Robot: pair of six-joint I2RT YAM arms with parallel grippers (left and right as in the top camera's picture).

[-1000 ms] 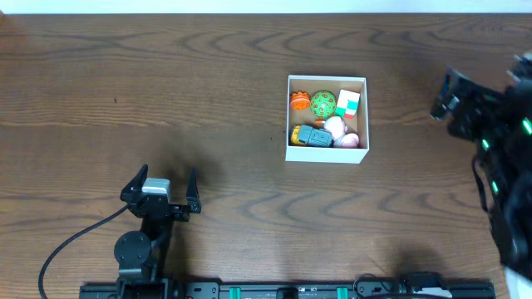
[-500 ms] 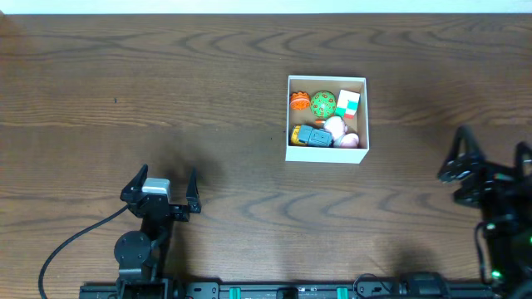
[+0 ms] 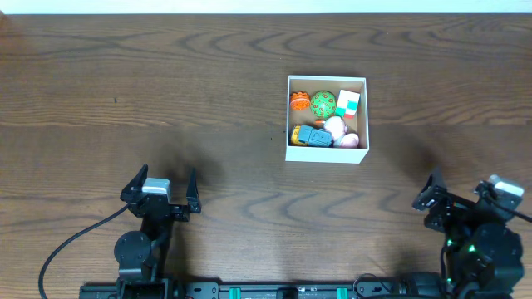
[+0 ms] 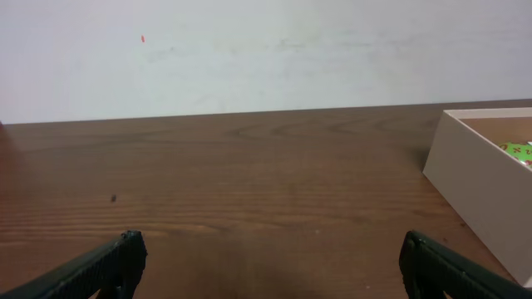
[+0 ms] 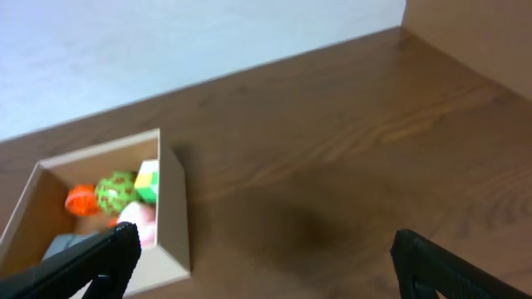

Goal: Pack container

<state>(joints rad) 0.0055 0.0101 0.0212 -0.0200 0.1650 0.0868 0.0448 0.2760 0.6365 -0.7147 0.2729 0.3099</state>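
— Overhead first. Place of the container (image 3: 326, 154)?
— On the wooden table (image 3: 166, 83), right of centre, toward the far edge. Standing flat, open side up, well apart from both arms. Inside, along the far wall: an orange ball (image 3: 300, 100), a green ball (image 3: 322, 103), a white block (image 3: 348, 103) with green and red. Along the near wall: a blue-grey toy car (image 3: 312, 135) and some pink pieces (image 3: 349, 139).
— And the grippers?
— Left gripper (image 3: 164, 187) at the near edge, left side, fingers spread wide, nothing between. Right gripper (image 3: 461, 199) at the near right corner, also spread apart, holding nothing.
— Now the left wrist view.
— Two dark fingertips (image 4: 100, 266) low in the corners, far from each other, only bare table between. At the right edge, one white side of the container (image 4: 482, 199), with a bit of the green ball (image 4: 519, 151) showing inside. Behind the table, a pale wall (image 4: 249, 50).
— Right wrist view?
— Again dark fingertips (image 5: 440, 266) at both lower corners, wide apart, empty. Container (image 5: 173, 216) at the left, not touched, brown inside visible. In it the orange ball (image 5: 81, 199), the green ball (image 5: 115, 193), the block (image 5: 147, 178), something pink (image 5: 137, 218), and a grey-blue corner of the toy car (image 5: 71, 242) just above the left fingertip.
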